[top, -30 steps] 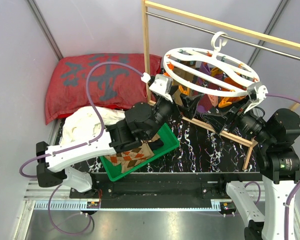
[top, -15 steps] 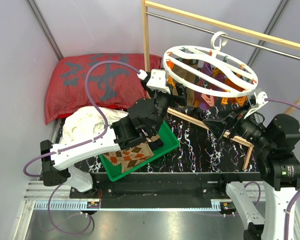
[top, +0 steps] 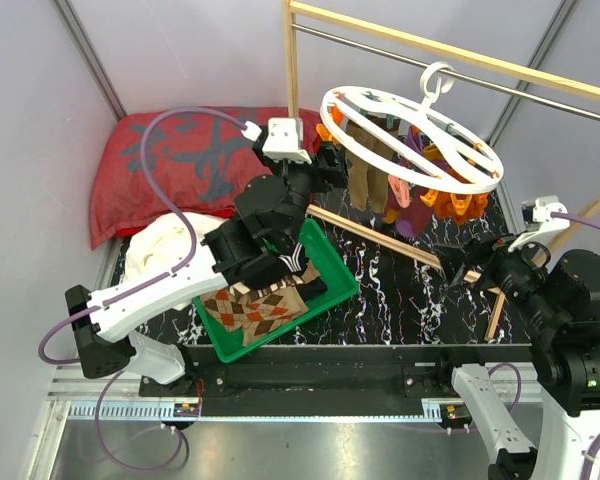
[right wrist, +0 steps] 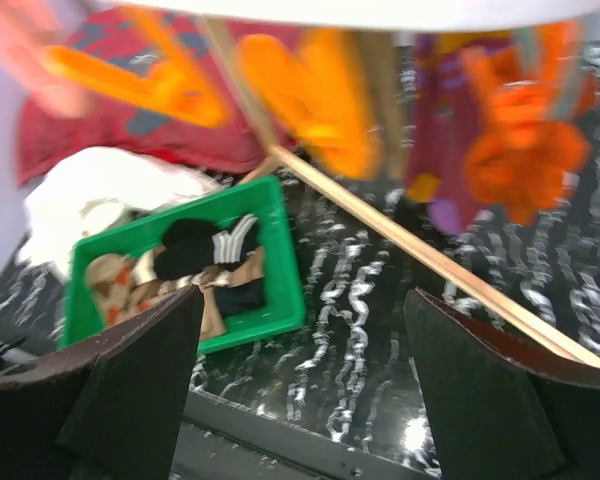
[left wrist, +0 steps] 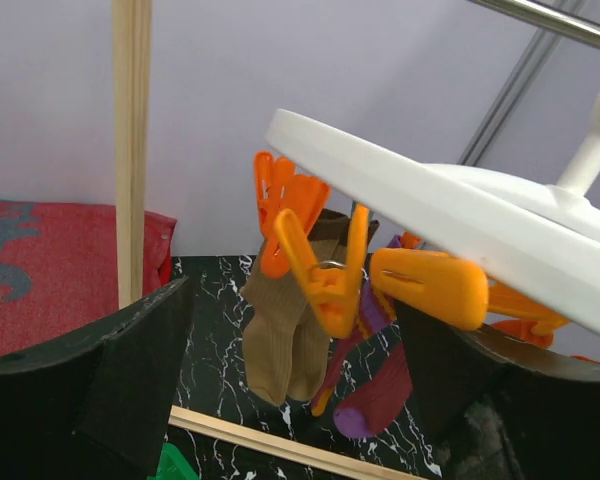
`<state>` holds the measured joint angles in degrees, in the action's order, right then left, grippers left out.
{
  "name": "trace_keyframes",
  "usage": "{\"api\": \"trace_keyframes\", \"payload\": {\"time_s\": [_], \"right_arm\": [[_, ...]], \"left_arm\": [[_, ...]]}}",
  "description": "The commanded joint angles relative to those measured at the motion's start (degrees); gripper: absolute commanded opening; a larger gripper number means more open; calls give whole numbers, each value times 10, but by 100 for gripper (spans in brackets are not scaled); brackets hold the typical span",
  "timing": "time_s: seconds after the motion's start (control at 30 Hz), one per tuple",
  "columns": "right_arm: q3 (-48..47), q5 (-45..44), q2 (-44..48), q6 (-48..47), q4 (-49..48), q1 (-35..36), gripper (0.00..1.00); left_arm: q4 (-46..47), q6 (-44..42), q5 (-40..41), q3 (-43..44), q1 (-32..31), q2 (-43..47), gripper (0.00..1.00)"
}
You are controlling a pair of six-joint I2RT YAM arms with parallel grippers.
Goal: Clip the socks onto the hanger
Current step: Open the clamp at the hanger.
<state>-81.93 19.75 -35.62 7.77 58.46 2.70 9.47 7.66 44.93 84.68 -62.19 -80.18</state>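
L gripper (top: 332,166) off hanger (top: 365,97), R gripper (top: 458,268) pulled back

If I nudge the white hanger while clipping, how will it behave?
Probably swings: the hanger hangs from the metal bar by one hook. It sits tilted, so it likely tips under load. Its orange clips dangle and may sway.

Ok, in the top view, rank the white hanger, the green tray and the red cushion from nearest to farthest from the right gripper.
1. white hanger, hanging just beyond the right gripper, slightly left.
2. green tray, on the table to its left.
3. red cushion, far-left corner.
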Motion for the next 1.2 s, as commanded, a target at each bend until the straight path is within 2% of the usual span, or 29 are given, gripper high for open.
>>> {"api": "trace_keyframes", "payload": {"time_s": [0.0, 0.1, 0.17, 0.27, 0.43, 0.57, 0.7, 1.03, 1.17], "right_arm": [[-34, -165, -9, -16, 29, 6, 90], [-41, -251, -17, -28, 27, 9, 89], [-39, -263, -21, -41, 20, 13, 88], [-27, -249, -19, -51, -14, 13, 87], [24, -153, -12, -92, -109, 14, 84], [63, -127, -7, -102, -185, 13, 76], [95, -144, -15, -115, -263, 13, 72], [115, -110, -39, -110, -338, 13, 68], [124, -109, -41, -109, -345, 13, 59]], "left_arm": [[7, 23, -30, 0, 22, 24, 84], [5, 23, -39, 3, 32, 25, 84], [4, 23, -43, 2, 40, 26, 84], [0, 26, -52, 3, 49, 27, 84], [-6, 31, -62, 4, 56, 27, 84], [-10, 33, -64, 5, 59, 27, 85], [-13, 32, -67, 5, 61, 28, 85], [-19, 31, -67, 7, 65, 27, 85], [-24, 31, -69, 7, 66, 27, 85]]}}
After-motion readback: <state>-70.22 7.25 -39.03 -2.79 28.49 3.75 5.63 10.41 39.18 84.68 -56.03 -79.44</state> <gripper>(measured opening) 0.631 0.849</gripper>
